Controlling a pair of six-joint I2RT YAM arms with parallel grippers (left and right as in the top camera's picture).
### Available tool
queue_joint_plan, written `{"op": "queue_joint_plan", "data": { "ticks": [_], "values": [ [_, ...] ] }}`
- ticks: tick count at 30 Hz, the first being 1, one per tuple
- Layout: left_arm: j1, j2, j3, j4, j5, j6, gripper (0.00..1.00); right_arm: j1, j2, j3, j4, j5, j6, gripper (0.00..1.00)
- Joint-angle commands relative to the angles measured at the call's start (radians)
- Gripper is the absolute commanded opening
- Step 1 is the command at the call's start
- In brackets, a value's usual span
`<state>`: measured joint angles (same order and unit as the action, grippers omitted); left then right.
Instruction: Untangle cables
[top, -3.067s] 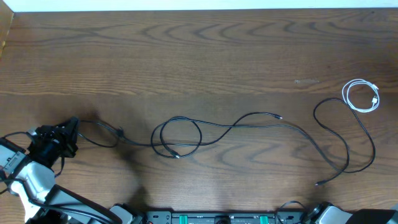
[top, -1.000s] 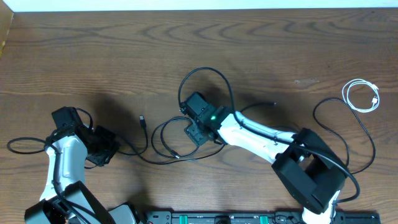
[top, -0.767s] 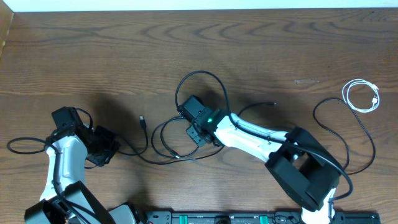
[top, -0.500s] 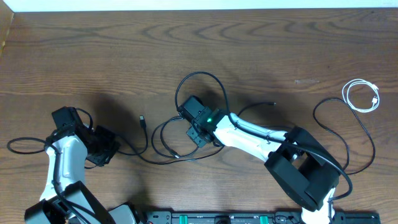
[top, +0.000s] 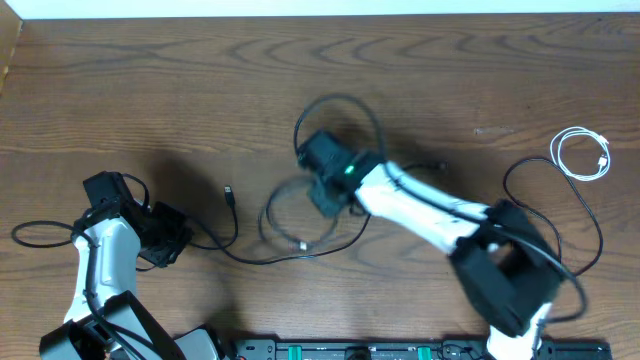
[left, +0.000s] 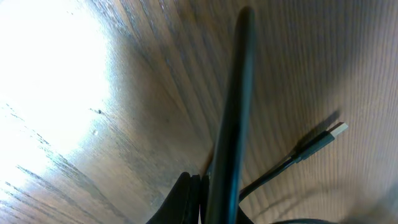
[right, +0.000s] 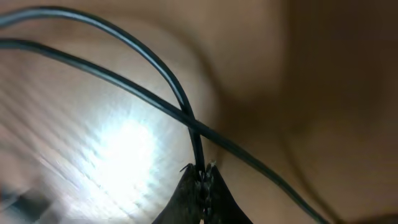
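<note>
A thin black cable (top: 300, 222) lies looped at the middle of the table, blurred. My right gripper (top: 326, 196) is over the loop's upper edge and is shut on a black cable strand (right: 186, 112); a second strand (right: 93, 81) crosses it just above the jaws (right: 201, 177). My left gripper (top: 168, 240) sits low at the left, shut on the black cable's left part (left: 273, 174), whose plug end (left: 333, 132) lies on the wood nearby. Another black cable (top: 560, 225) winds at the right. The white cable (top: 582, 155) is coiled at the far right.
A loose plug end (top: 230, 190) lies between the two grippers. The right arm (top: 440, 215) stretches diagonally across the table's middle right. The arms' own thicker black cords loop at the left (top: 40, 232) and above the right gripper (top: 345, 105).
My right gripper has moved far to the left and lower, to the middle of the table, and the cable loop has shifted a little right. The left arm has moved a little to the right and lower.
</note>
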<state>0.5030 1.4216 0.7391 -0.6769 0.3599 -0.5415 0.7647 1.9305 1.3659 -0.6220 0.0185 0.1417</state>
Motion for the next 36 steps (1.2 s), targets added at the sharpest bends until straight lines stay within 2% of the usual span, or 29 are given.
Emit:
{"op": "queue_joint_plan", "data": {
  "ticks": [1,6,12,18,21,23,24,28,33,36],
  "values": [
    [-0.003,0.004,-0.005,-0.003,-0.014,0.018,0.08,-0.072,-0.148,0.095,-0.003,0.005,0.013,0.01],
    [-0.003,0.004,-0.005,-0.003,-0.014,0.018,0.08,-0.195,-0.306,0.113,-0.011,0.03,-0.001,0.01],
    [-0.003,0.004,-0.005,-0.003,-0.014,0.018,0.08,-0.36,-0.442,0.113,-0.106,0.167,0.0,0.01],
    [-0.003,0.004,-0.006,-0.003,-0.014,0.018,0.08,-0.549,-0.452,0.106,-0.269,0.2,0.02,0.01],
    [-0.003,0.004,-0.011,0.001,-0.014,0.018,0.08,-0.625,-0.427,0.092,-0.337,0.151,0.048,0.01],
    [-0.003,0.004,-0.016,0.005,-0.014,0.018,0.08,-0.658,-0.402,0.079,-0.366,0.036,0.048,0.11],
    [-0.003,0.004,-0.016,0.005,-0.014,0.018,0.08,-0.666,-0.387,0.069,-0.375,-0.039,0.048,0.25],
    [-0.005,0.004,-0.016,0.004,-0.013,0.018,0.08,-0.663,-0.344,0.019,-0.392,-0.221,0.048,0.47],
    [-0.006,0.004,-0.016,-0.003,-0.009,0.018,0.08,-0.618,-0.284,-0.081,-0.386,-0.509,0.059,0.59],
    [-0.014,0.004,-0.016,-0.001,-0.01,0.017,0.08,-0.565,-0.249,-0.167,-0.338,-0.624,0.15,0.62]
  ]
}}
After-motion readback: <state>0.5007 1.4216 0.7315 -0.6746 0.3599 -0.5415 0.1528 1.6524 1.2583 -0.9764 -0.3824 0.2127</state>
